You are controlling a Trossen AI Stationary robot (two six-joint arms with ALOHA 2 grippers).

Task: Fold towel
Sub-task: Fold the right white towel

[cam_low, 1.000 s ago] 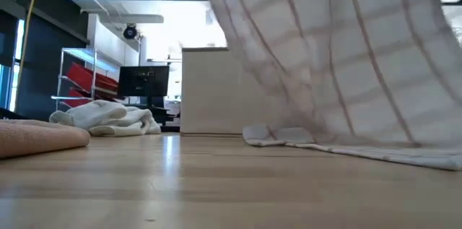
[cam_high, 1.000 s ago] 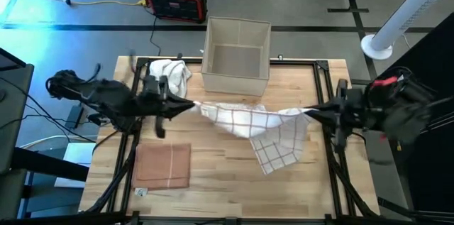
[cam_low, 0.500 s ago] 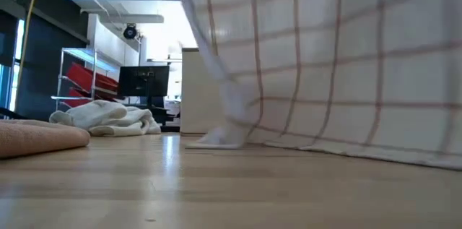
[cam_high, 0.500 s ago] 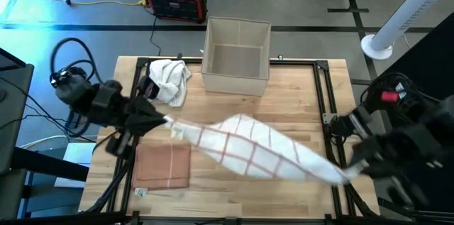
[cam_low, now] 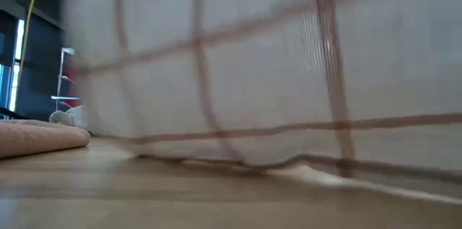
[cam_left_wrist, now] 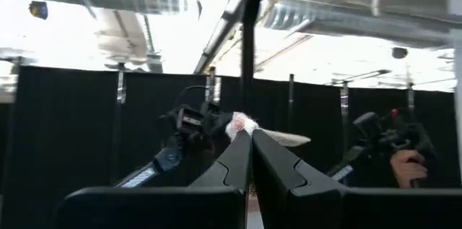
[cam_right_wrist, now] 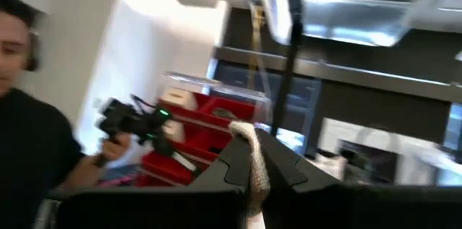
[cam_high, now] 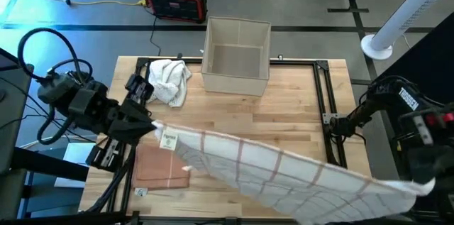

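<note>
A white towel with red check lines (cam_high: 284, 172) is stretched wide across the near half of the table between my two grippers. In the low view the towel (cam_low: 274, 77) fills most of the picture, and its lower edge (cam_low: 253, 164) reaches the table top. My left gripper (cam_high: 150, 127) is at the table's left side, shut on one corner. My right gripper (cam_high: 418, 184) is past the near right corner, shut on the opposite corner. Each wrist view looks up into the room past shut fingers. My left gripper (cam_left_wrist: 250, 134) pinches a towel corner (cam_left_wrist: 242, 123) between its two fingertips; a small tuft of cloth shows past the tips. The towel runs taut from it toward the right gripper. My right gripper (cam_right_wrist: 253, 142) pinches the other towel corner (cam_right_wrist: 254, 158) between its fingers; a narrow strip of cloth lies along the gap. The upper edge is drawn taut and the rest hangs below.
A folded tan cloth (cam_high: 163, 166) lies near the left near corner, partly under the stretched towel. A crumpled white cloth (cam_high: 169, 79) and an open beige box (cam_high: 236, 55) sit along the far edge. A person holding a controller (cam_right_wrist: 137, 124) shows in the room.
Both grippers have moved toward the near edge and risen, the right one out to the near right corner and the left one farther left. The towel, slack and bunched mid-table before, has been swung nearward, spread out and drawn taut between them.
</note>
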